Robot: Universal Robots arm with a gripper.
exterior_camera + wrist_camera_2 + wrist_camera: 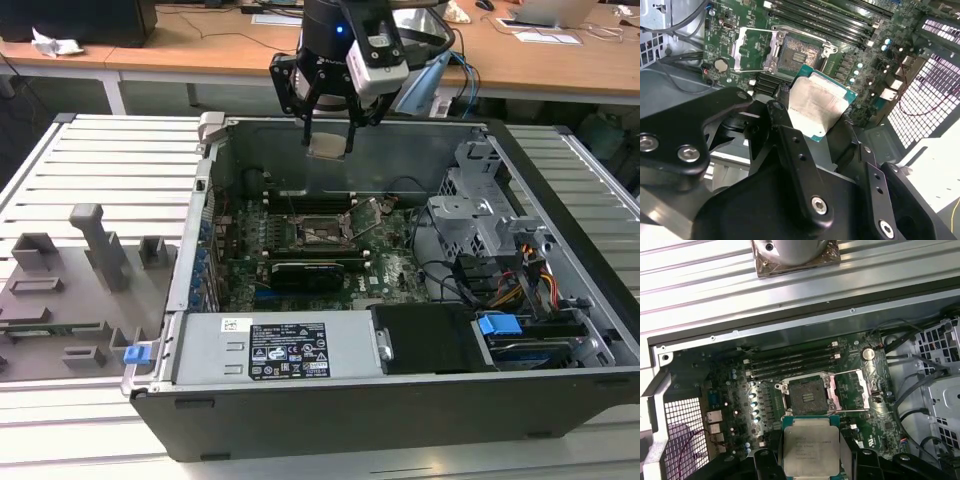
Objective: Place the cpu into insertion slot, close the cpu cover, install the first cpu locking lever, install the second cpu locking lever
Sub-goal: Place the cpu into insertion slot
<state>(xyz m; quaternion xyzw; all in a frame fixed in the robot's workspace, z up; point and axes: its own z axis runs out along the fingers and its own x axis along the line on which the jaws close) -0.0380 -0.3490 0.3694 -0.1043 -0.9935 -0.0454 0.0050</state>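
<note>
so the worktop [110, 160] is pale slatted metal, ribs running across it. an open dark computer case [350, 410] sits straight on it, roughly in the middle and reaching close to the edge nearest the exterior camera. just beside the case, toward the worktop's edge on the exterior view's left, lies a flat grey fixture plate [148, 305] with upright grey blocks on it

The arm [335, 25] points straight down, its end effector [329, 143] gripping the cpu [328, 148] by opposite edges.
</note>
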